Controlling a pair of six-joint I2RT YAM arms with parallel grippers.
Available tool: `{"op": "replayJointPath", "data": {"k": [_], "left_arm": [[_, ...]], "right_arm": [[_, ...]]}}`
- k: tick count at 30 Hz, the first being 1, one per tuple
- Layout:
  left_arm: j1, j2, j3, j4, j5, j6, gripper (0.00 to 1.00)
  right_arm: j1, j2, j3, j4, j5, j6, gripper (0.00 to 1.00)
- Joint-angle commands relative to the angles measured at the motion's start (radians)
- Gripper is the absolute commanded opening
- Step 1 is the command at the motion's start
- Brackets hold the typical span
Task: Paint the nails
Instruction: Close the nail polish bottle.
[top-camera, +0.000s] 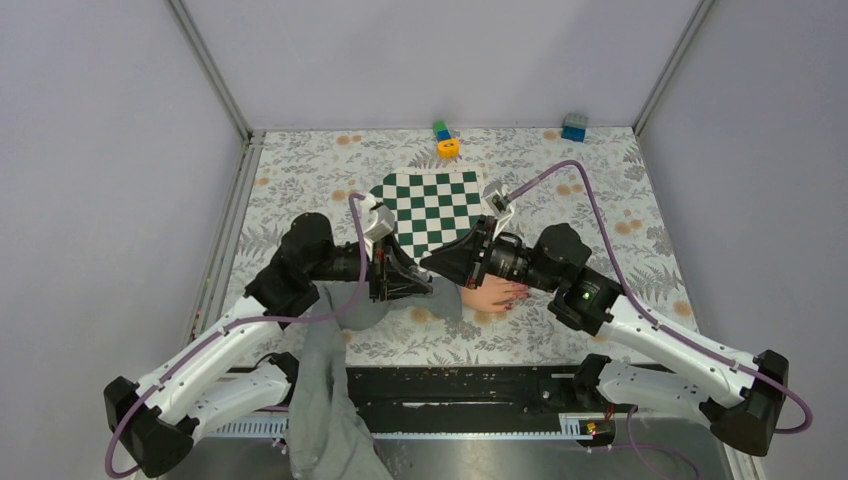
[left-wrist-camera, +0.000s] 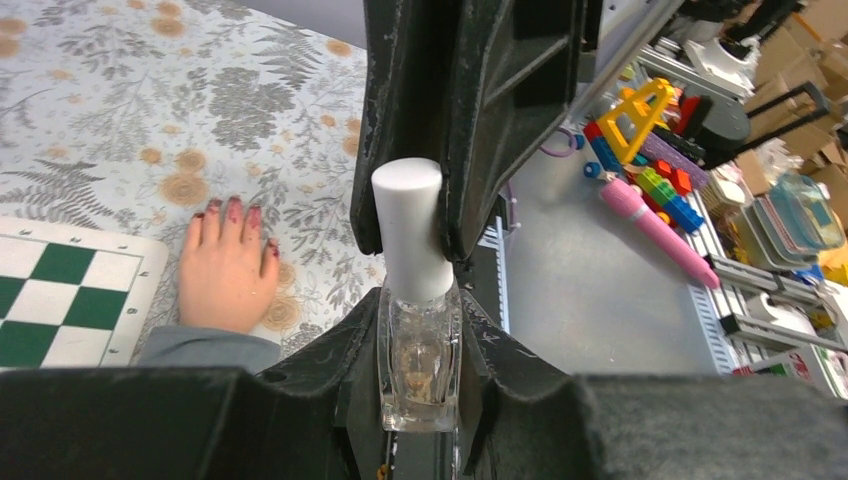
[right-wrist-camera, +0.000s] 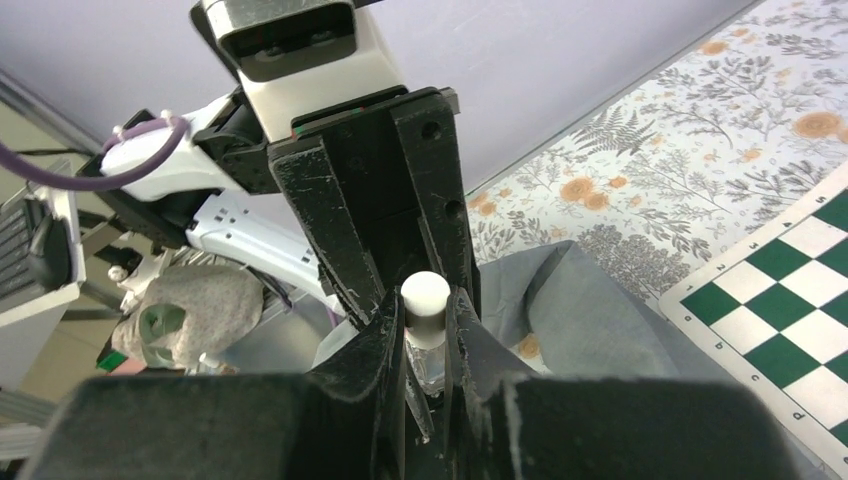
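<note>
Floral-printed cloth covers the table (top-camera: 620, 180), with a green-and-white chessboard (top-camera: 432, 205) at its centre. The two arms meet at 6 o'clock from the board. A grey sleeve (top-camera: 330, 380) runs in from the near edge to the hand (left-wrist-camera: 225, 275), which lies flat at 5 o'clock from the board, presumably to give a steady surface. The left gripper (left-wrist-camera: 420, 310) is clamped on the glass polish bottle (left-wrist-camera: 420, 370). The right gripper (right-wrist-camera: 425, 300) pinches its white cap (left-wrist-camera: 407, 225), apparently so one arm braces while the other unscrews. The nails (left-wrist-camera: 232, 207), at the hand's 3 o'clock end seen from overhead, already show dark red.
</note>
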Motion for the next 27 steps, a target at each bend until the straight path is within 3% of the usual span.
{"op": "replayJointPath", "data": {"k": [1,6,18,20,23,27], "left_arm": [[0.015,-0.033,0.016,0.055,-0.15,0.02,0.0],[0.033,-0.023,0.037,-0.039,-0.315,0.051,0.0],[0.032,0.019,0.074,-0.169,-0.491,0.114,0.0],[0.032,0.023,0.077,-0.172,-0.492,0.117,0.0],[0.032,0.039,0.081,-0.172,-0.464,0.116,0.0],[0.032,0.06,0.09,-0.172,-0.369,0.114,0.0]], "right_arm": [[0.029,0.024,0.03,-0.069,0.104,0.052,0.0],[0.037,0.05,0.044,-0.124,0.206,0.14,0.0],[0.057,0.143,0.107,-0.249,0.344,0.258,0.0],[0.057,0.151,0.107,-0.246,0.342,0.271,0.05],[0.057,0.154,0.107,-0.232,0.33,0.273,0.22],[0.056,0.135,0.111,-0.197,0.266,0.233,0.66]]}}
